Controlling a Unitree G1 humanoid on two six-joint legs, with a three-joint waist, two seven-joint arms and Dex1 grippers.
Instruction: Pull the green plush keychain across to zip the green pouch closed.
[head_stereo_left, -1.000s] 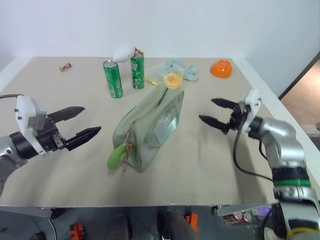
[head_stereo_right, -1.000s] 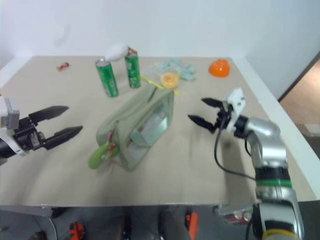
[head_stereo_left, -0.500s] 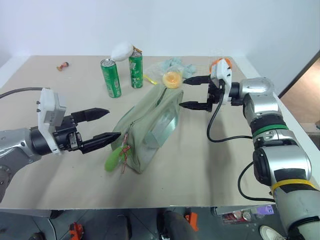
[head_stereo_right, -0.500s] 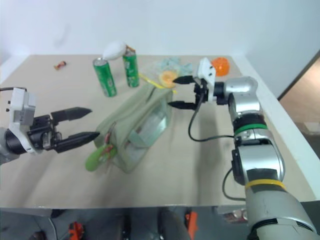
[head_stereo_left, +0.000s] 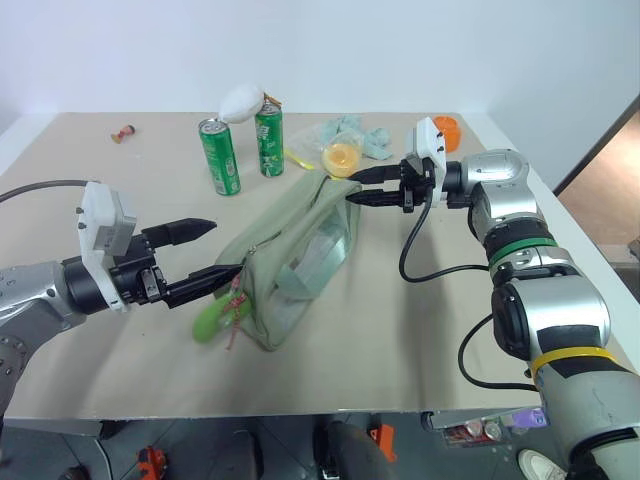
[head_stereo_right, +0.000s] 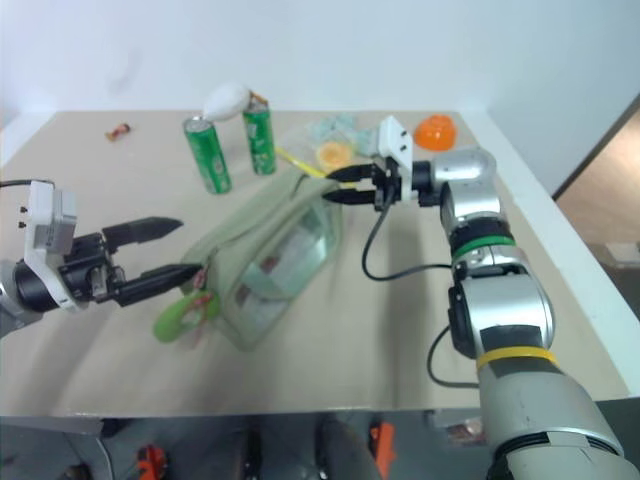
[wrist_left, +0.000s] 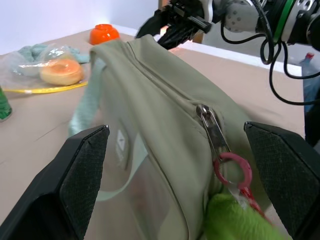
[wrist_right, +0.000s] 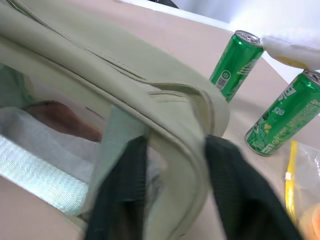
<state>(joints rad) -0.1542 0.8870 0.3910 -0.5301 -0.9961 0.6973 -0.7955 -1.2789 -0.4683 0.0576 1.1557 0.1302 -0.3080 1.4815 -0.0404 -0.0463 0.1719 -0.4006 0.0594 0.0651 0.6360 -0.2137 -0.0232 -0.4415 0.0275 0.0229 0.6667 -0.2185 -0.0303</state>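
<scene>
The green pouch (head_stereo_left: 290, 255) lay mid-table, the green plush keychain (head_stereo_left: 212, 318) hanging at its near end. The right gripper (head_stereo_left: 352, 187) pinched the pouch's far end, apparently on fabric. The left gripper (head_stereo_left: 208, 253) stood open beside the keychain. A weak pinch could let the pouch slide during pulling.

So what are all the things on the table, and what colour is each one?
green pouch: one, pale sage green, middle of the table.
green plush keychain: one, lime green, hanging at the pouch's near end.
soda cans: two, green, far side, upright.
white lump: one, white, on the cans.
clear bag: one, pale blue cloth and something orange inside, behind the pouch.
orange bowl: one, far right corner.
small item: one, reddish, far left.
left claw: black, open, by the keychain.
right claw: black, pinching the pouch's far end.
</scene>
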